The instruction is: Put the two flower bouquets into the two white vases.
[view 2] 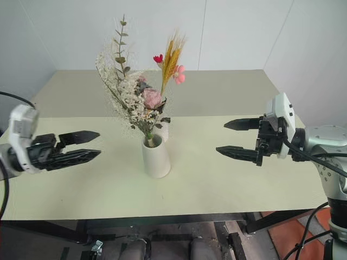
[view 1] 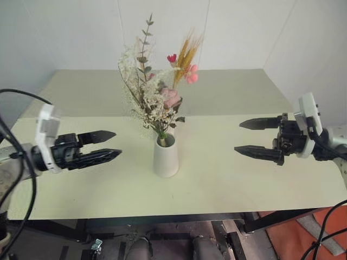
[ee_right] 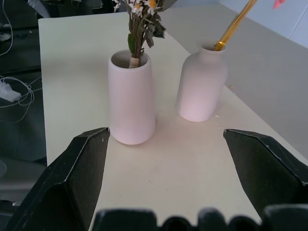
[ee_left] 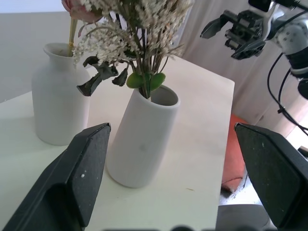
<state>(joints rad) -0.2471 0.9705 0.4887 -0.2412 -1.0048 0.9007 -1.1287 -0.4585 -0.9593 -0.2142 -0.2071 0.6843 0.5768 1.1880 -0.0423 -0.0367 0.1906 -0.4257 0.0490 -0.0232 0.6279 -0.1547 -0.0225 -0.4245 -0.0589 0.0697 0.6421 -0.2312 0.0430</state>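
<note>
both jaws are spread wide, nothing held by left gripper (view 1: 111,145) or right gripper (view 1: 248,136).
bushy bouquet (view 1: 149,97) is stood in the matte cone vase (view 1: 165,157) mid-table; wheat bunch (view 2: 171,57) in the rounded bottle vase (ee_right: 200,84) just behind.

**No readable text**

No words, labels, brands, numbers or signs can be read on anything in these views.
</note>
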